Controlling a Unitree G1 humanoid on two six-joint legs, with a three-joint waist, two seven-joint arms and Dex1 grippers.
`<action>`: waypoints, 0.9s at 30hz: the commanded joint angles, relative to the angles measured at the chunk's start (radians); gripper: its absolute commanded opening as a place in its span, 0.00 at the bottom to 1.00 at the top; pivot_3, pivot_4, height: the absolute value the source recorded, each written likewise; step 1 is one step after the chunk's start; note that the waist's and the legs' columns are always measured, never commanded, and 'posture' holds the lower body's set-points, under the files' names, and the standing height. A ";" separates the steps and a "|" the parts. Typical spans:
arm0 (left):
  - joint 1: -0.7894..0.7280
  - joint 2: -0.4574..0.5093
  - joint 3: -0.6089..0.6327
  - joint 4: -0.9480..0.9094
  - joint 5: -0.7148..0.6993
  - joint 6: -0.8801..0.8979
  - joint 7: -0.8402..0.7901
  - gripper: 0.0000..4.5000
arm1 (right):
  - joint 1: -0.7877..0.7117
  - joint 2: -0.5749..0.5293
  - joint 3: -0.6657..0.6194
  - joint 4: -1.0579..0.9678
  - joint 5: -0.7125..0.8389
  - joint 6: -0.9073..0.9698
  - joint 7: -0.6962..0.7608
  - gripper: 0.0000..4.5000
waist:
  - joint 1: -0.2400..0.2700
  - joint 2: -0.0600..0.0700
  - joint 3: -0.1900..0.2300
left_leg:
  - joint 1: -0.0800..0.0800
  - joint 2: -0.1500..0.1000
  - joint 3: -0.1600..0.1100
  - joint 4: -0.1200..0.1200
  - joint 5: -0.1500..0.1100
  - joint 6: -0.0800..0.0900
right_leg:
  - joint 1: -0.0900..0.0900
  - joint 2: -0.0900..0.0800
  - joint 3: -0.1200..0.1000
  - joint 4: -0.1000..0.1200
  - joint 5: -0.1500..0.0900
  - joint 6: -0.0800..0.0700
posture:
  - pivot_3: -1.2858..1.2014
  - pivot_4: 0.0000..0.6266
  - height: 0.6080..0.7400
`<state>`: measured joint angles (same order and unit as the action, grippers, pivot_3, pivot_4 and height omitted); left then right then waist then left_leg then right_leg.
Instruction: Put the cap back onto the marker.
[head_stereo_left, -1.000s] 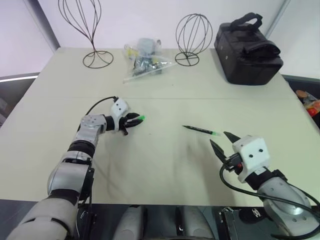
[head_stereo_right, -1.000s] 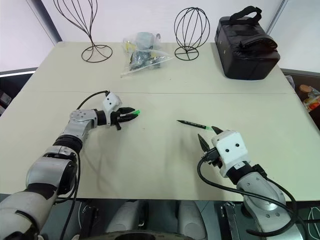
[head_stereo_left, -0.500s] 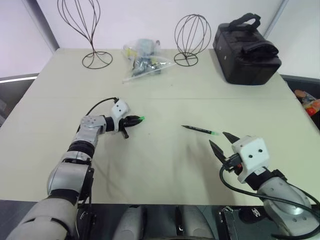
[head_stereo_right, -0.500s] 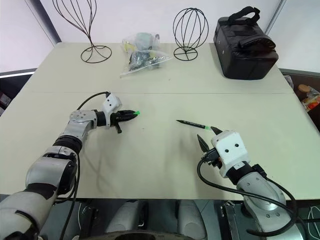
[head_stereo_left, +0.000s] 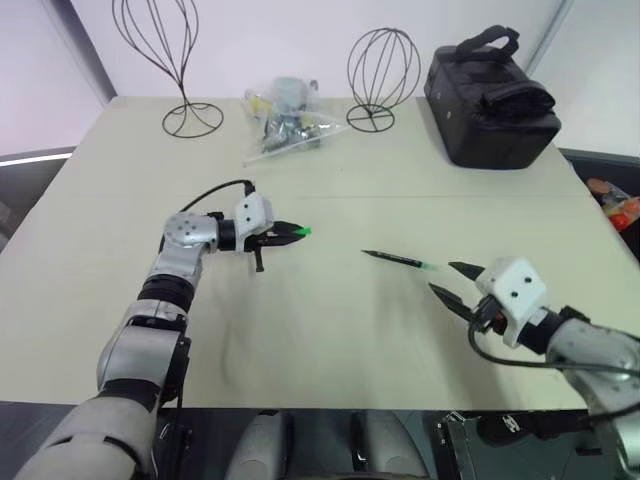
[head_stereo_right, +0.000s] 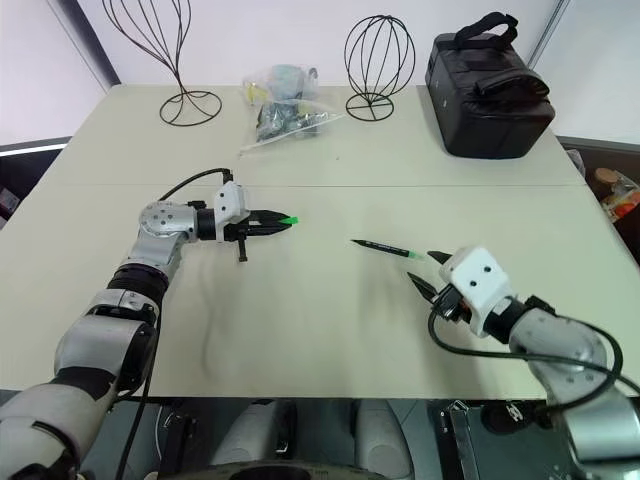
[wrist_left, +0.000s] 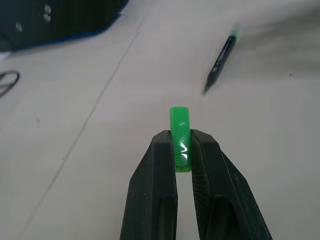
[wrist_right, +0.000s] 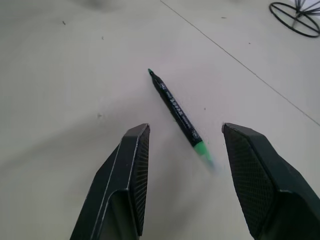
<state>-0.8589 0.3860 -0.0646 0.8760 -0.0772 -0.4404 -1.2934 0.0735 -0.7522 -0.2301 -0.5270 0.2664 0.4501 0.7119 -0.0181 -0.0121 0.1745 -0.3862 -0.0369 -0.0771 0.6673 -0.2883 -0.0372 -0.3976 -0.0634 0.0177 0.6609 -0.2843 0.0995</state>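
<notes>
One marker is lying flat on the table, looking light, stiff and slick, likely to roll; best pinched mid-barrel. Right gripper is hovering just beside the marker's green tail, jaws standing wide, empty. Left gripper, well apart from the marker, is pinching the cap. Left wrist view is showing the cap protruding past the fingertips; right wrist view is showing barrel print.

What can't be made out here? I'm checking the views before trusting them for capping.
- Cap: its lower end is hidden between the left gripper fingers, left wrist view.
- Marker: barrel print too small to read; tail blurred, right wrist view.
- Clear bag: contents too jumbled to identify, left eye view.
- Right gripper: fingers cut off by the frame edge.
</notes>
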 joint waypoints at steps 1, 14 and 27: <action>0.032 0.001 0.002 -0.117 -0.048 0.035 -0.022 0.01 | -0.100 -0.031 0.035 0.135 0.015 -0.074 0.092 0.52 | 0.002 0.000 0.000 | 0.000 0.000 0.000 0.000 0.000 0.000 | 0.000 0.000 0.000 0.000 0.000 0.000 | 0.52 0.24 1.00; 0.213 0.087 0.014 -0.465 -0.095 0.211 0.037 0.01 | -0.388 0.019 0.255 0.526 -0.050 -0.268 0.275 0.52 | 0.003 0.000 0.000 | 0.000 0.001 0.000 0.000 0.000 0.000 | -0.001 -0.001 0.001 0.000 0.000 0.000 | 0.52 0.24 1.00; 0.315 0.127 0.027 -0.618 -0.118 0.286 0.129 0.01 | -0.498 0.035 0.299 0.768 -0.100 -0.400 0.352 0.52 | 0.004 0.000 0.000 | -0.001 0.002 0.000 0.000 0.000 0.000 | -0.002 -0.001 0.001 0.000 0.000 0.000 | 0.52 0.24 1.00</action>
<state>-0.5417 0.4969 -0.0629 0.3007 -0.1702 -0.1636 -1.1817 -0.4051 -0.7195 0.0748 0.2391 0.1667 0.0758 1.0555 -0.0141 -0.0116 0.1746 -0.3867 -0.0353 -0.0769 0.6673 -0.2880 -0.0377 -0.3993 -0.0649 0.0187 0.6614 -0.2843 0.0994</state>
